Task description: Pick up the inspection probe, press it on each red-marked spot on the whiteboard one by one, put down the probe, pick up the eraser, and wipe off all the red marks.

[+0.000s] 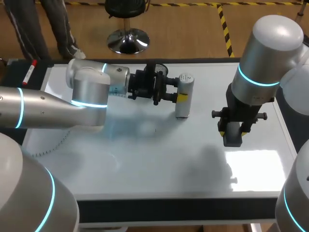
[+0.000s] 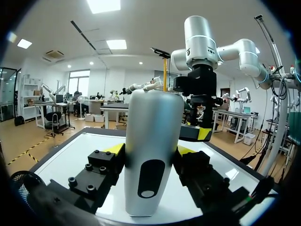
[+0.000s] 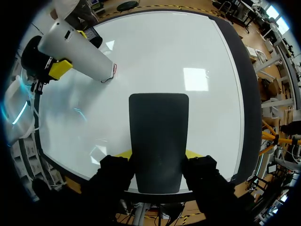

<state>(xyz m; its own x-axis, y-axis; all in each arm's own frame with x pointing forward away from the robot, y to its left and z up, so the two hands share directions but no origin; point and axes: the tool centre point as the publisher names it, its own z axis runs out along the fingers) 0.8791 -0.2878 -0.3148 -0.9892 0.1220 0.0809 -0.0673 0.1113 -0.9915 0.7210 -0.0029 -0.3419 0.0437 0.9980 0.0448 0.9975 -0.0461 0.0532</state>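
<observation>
Left end effector (image 2: 150, 151) is clamped on the probe (image 2: 153, 122), which stands upright on the whiteboard (image 1: 159, 159) right by a small red mark (image 3: 114, 70). Right end effector (image 3: 157, 154) grips the eraser (image 3: 158, 127) over the board's right side, well apart. A marker (image 1: 29, 72) lies at the bench's far-left corner.

The left arm (image 1: 48, 108) is extended rightward, the left gripper (image 1: 180, 98) clamped on the probe (image 1: 185, 81); the right gripper (image 1: 233, 129) is pointed down, clamped on the eraser (image 1: 233, 139).

readable text: none | labels, numbers, signs: none legible (nothing readable on the probe (image 2: 153, 155) either)
</observation>
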